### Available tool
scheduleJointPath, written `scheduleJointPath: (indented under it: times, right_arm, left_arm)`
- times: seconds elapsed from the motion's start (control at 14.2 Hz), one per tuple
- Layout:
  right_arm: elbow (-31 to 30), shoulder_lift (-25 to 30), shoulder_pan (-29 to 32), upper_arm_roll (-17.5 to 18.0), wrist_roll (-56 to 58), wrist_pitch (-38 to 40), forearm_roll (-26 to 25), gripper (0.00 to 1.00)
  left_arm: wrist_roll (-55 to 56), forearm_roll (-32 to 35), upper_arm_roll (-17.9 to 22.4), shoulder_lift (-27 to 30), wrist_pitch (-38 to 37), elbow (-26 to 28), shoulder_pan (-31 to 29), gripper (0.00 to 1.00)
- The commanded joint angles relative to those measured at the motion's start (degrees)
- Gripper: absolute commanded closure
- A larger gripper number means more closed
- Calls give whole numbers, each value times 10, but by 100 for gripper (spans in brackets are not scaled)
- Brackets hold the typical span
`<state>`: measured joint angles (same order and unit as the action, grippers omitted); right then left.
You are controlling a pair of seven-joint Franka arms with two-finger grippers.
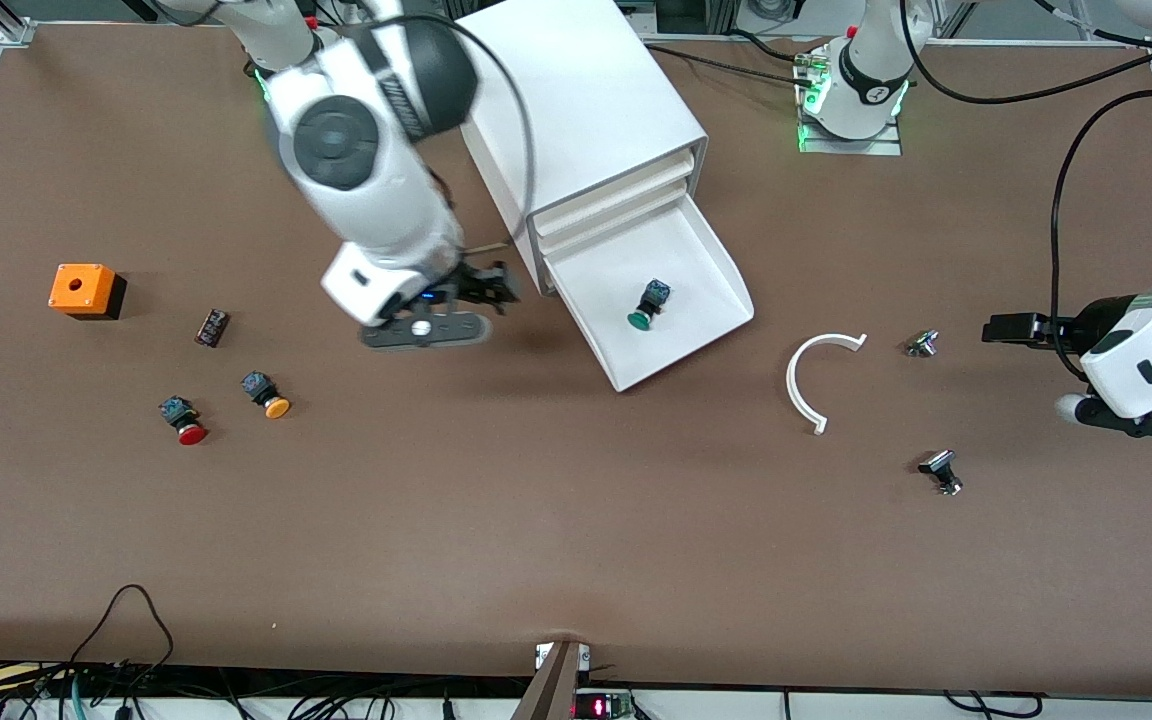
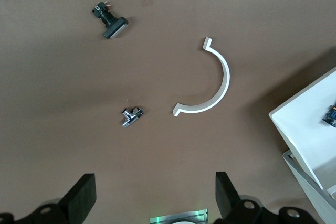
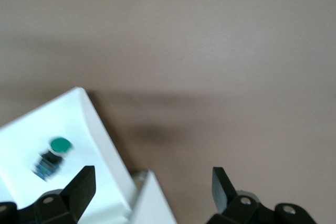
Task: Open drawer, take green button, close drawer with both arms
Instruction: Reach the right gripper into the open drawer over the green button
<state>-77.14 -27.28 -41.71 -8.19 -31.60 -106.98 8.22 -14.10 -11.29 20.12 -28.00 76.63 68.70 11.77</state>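
The drawer (image 1: 681, 300) was found pulled out of the cabinet (image 1: 586, 110), and the button (image 1: 648, 305) was seen lying on its side on the tray floor, green cap toward the front camera. The right gripper (image 1: 481, 290) was held beside the cabinet's front corner, fingers spread wide and empty. The left gripper (image 1: 1001, 328) was parked toward the left arm's end of the table near a white curved piece (image 1: 808, 375) — likewise wide open, holding nothing. The button was judged light, rigid and prone to roll — best pinched across its dark body.

Robotics lab: brown table (image 1: 576, 560), arms (image 1: 366, 170).
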Motion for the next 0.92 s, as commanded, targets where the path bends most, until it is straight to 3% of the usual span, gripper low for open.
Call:
scheduleJointPath:
  times: [0.0,0.42,0.85]
  right_arm:
    - [38,-47,-45,-8,-96,-36,6,1]
    - [42,-97,-118,-9,-255,-116,0,1]
    - [110,-181,-150,-10,-356,-130,-1,2]
  left_arm:
    - [5,16,1,15,6,12,5,0]
    - [5,16,2,15,12,12,5,0]
    - [12,16,1,15,20,13,5,0]
